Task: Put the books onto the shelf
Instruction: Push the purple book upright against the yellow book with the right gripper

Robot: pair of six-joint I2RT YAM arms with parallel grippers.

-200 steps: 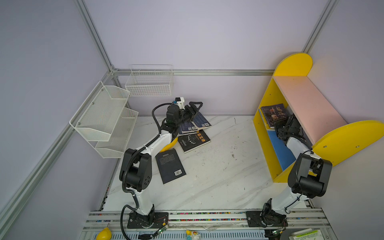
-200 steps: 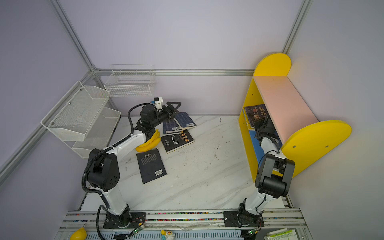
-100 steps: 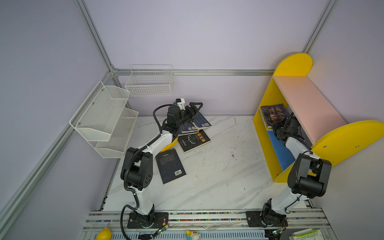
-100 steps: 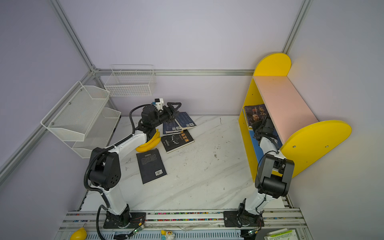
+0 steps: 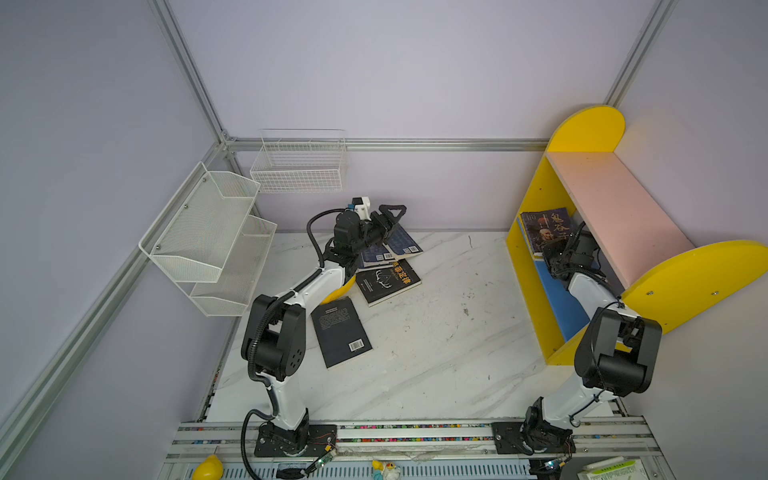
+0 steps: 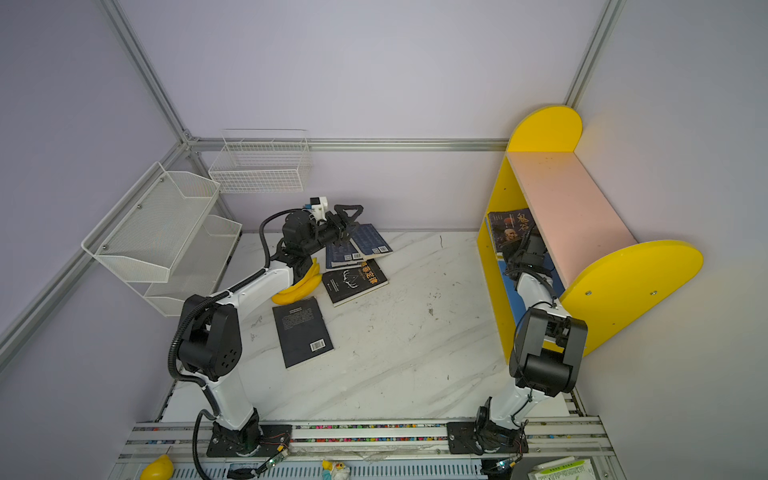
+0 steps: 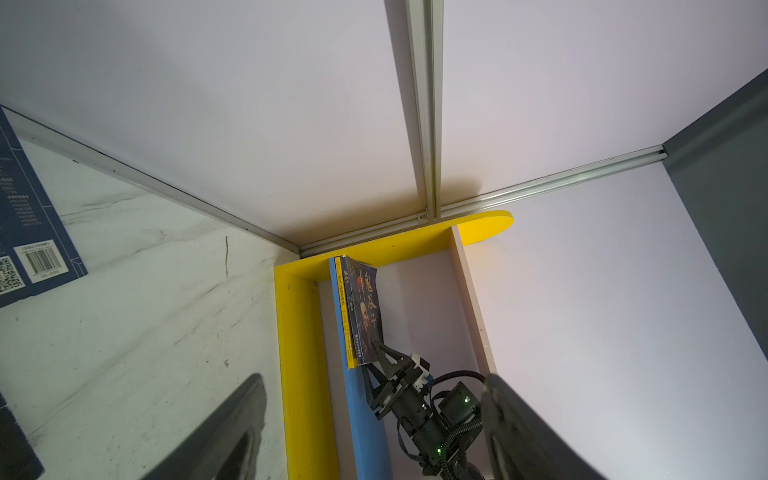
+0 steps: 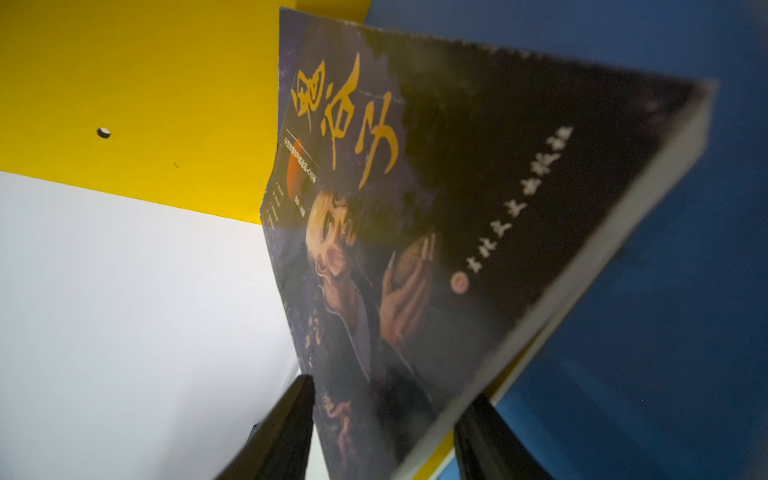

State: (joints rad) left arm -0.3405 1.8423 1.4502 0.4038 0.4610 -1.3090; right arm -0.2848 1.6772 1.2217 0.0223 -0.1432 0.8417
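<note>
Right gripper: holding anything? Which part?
On the right gripper, fingers straddle a corner of the dark book on the shelf; whether they clamp it cannot be told.

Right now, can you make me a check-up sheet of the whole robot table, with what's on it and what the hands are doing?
Surface: white marble table, scuffed.
Job's things: black book, orange-title book and two navy books lie on the table; dark book and yellow book lean inside the shelf, on its blue board.
Clutter: bananas under the left arm.
Hands: left hand open, empty, above the navy books; right hand astride the dark book's corner, grip unclear.
Cables: black cable loops by the left arm; nothing snagged seen.
Surroundings: mesh rack and wire basket, wall-mounted.
</note>
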